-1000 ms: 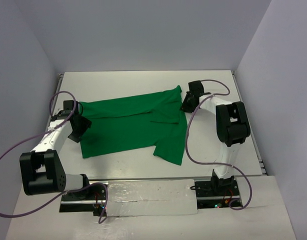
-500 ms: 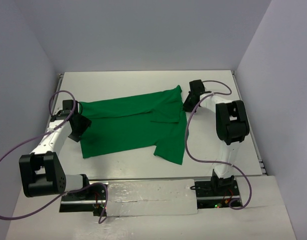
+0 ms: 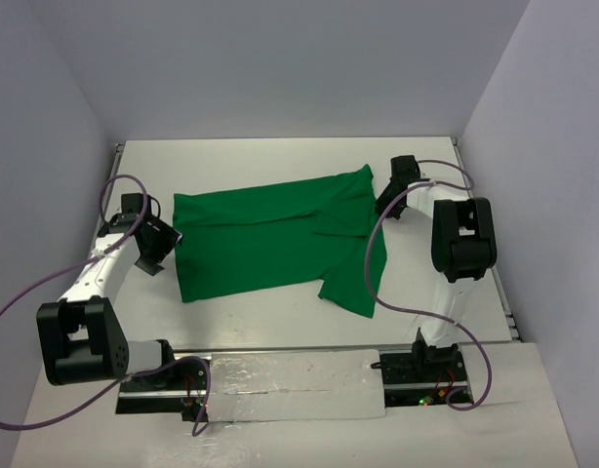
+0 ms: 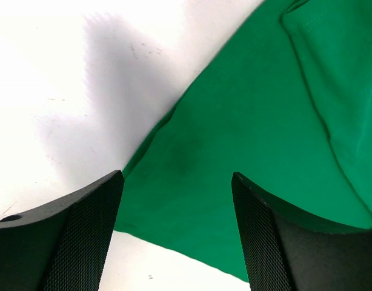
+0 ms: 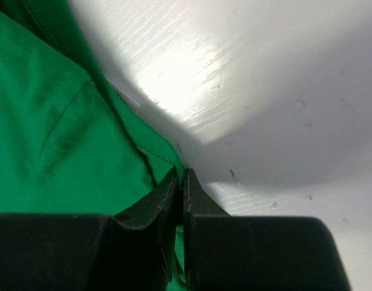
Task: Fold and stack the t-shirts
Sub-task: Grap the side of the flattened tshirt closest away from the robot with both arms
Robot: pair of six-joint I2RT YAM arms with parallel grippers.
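Observation:
The bright-green t-shirt [image 3: 260, 239] lies spread flat on the white table [image 3: 280, 156], with one sleeve folded over near its right end. My right gripper [image 3: 382, 203] is at the shirt's right edge, just nearer than its far corner. In the right wrist view it [image 5: 181, 182] is shut, with the shirt's [image 5: 65, 151] hem pinched between the jaws. My left gripper [image 3: 169, 239] is at the shirt's left edge. In the left wrist view it [image 4: 177, 242] is open, and the shirt's [image 4: 265, 121] left corner lies on the table between its fingers [image 4: 65, 236], untouched. No neck tag shows.
The right arm's purple cable [image 3: 370, 263] hangs across the shirt's right part. White walls enclose the table on the left, back and right. The arm bases stand on a rail [image 3: 290, 385] at the near edge. Bare table [image 4: 53, 91] lies left of the shirt.
My right gripper has moved to the right and pulled the shirt about a hand's width that way. The shirt's left edge has slid rightward from my left gripper, which has shifted slightly.

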